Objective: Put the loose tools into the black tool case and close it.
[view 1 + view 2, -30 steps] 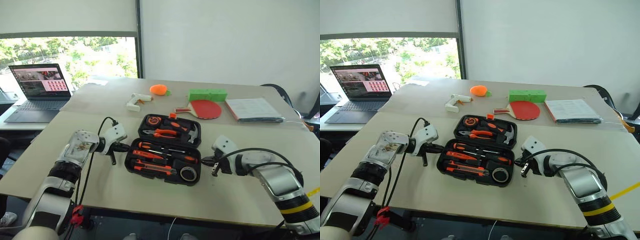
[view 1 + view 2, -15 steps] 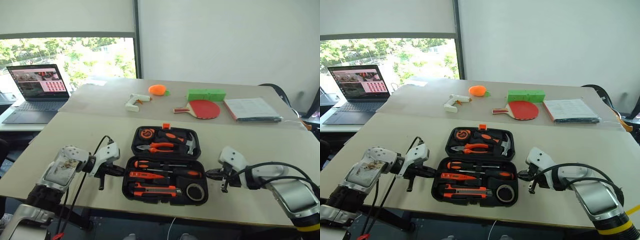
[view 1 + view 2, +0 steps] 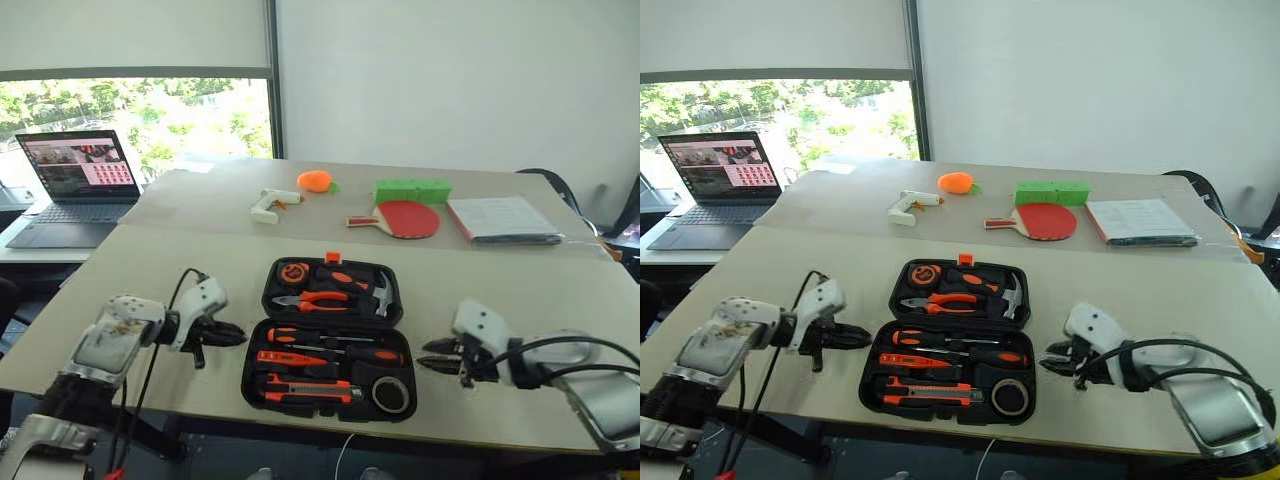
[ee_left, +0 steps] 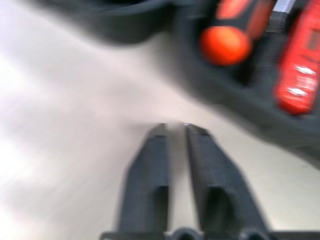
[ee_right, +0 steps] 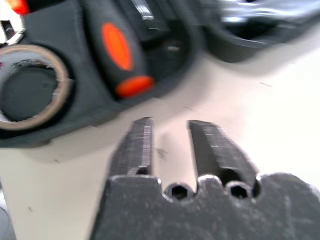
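left claw (image 3: pixel 232 337): bare worktop (image 3: pixel 150 270) below, open tool case (image 3: pixel 330 340) just ahead | right claw (image 3: pixel 428 356): case just ahead, worktop bare beneath

Open tool case (image 3: pixel 330 335) on table (image 3: pixel 150 270)

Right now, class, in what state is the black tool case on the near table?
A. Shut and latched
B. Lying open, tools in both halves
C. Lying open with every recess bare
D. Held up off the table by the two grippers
B. The black tool case lies open flat on the table, with orange-and-black tools seated in both halves, and the left gripper and right gripper stand apart on either side.
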Available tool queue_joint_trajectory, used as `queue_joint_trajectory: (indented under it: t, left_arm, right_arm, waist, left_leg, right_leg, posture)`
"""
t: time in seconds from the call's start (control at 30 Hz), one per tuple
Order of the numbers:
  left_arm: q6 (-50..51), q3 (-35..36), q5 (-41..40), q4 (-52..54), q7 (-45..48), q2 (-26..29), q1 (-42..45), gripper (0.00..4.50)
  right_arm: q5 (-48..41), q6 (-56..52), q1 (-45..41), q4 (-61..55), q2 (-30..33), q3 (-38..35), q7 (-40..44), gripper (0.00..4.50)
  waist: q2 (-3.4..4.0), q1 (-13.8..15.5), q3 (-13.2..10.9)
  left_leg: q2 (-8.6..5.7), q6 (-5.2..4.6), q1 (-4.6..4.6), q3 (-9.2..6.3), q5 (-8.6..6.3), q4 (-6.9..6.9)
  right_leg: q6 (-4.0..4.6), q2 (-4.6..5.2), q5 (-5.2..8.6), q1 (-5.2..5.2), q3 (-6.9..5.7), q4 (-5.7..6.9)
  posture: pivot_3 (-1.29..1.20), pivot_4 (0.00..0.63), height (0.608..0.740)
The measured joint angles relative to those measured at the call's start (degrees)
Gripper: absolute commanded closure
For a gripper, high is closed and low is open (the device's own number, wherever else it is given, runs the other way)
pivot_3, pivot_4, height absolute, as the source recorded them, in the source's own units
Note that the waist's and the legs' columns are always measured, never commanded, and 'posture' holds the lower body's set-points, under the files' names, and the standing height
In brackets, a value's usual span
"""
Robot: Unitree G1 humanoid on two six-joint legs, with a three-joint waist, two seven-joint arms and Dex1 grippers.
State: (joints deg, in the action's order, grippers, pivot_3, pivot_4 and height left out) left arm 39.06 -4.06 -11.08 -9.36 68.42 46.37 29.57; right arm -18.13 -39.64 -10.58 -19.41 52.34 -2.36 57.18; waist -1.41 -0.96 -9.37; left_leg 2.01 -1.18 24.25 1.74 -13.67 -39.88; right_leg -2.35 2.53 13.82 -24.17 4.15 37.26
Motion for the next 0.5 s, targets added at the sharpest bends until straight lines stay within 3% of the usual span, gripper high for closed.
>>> queue_joint_trajectory:
  t: [0.07, 0.23, 0.37, 0.5]
  left_arm:
    - [6.6, 0.9, -1.4, -0.7, -1.3, 0.0, 2.9, 1.70]
    - [30.7, 3.5, -5.8, -5.0, -9.8, -7.1, 16.7, 1.70]
    - [38.1, 5.5, -6.3, -9.0, -17.2, -12.1, 21.0, 1.70]
    - [39.0, 4.7, -7.0, -9.5, -20.2, -13.6, 21.5, 1.70]
  right_arm:
    - [-1.9, -2.5, -2.8, 1.7, -0.2, -0.8, 0.0, 1.11]
    - [-6.4, -13.5, -15.9, 12.1, -5.1, -1.0, -3.4, 1.11]
    - [-6.6, -16.9, -20.7, 19.2, -8.2, -0.1, -6.1, 1.11]
    - [-6.4, -19.1, -24.0, 23.6, -10.5, 1.4, -7.9, 1.11]
  waist:
    - [-0.01, 0.0, 0.0]
    - [-0.03, 0.3, 0.0]
    - [-0.03, 0.2, 0.0]
    - [-0.02, -0.3, 0.0]
  left_leg:
    - [0.00, 0.00, 0.00, -0.01, 0.00, 0.00]
    - [-0.06, 0.01, 0.05, -0.05, 0.01, -0.03]
    - [-0.07, 0.00, 0.18, -0.05, 0.00, 0.08]
    - [-0.05, 0.01, 0.20, -0.05, 0.00, 0.14]
  right_leg:
    - [0.00, -0.01, 0.00, 0.00, 0.00, 0.02]
    - [-0.03, 0.01, 0.00, 0.02, -0.02, 0.00]
    - [-0.03, 0.04, 0.00, -0.15, -0.01, -0.05]
    - [0.00, 0.03, -0.01, -0.22, 0.01, -0.04]
  posture:
    - [0.00, 0.150, 0.736]
    - [0.00, 0.150, 0.736]
    - [0.00, 0.150, 0.736]
    - [0.00, 0.150, 0.736]
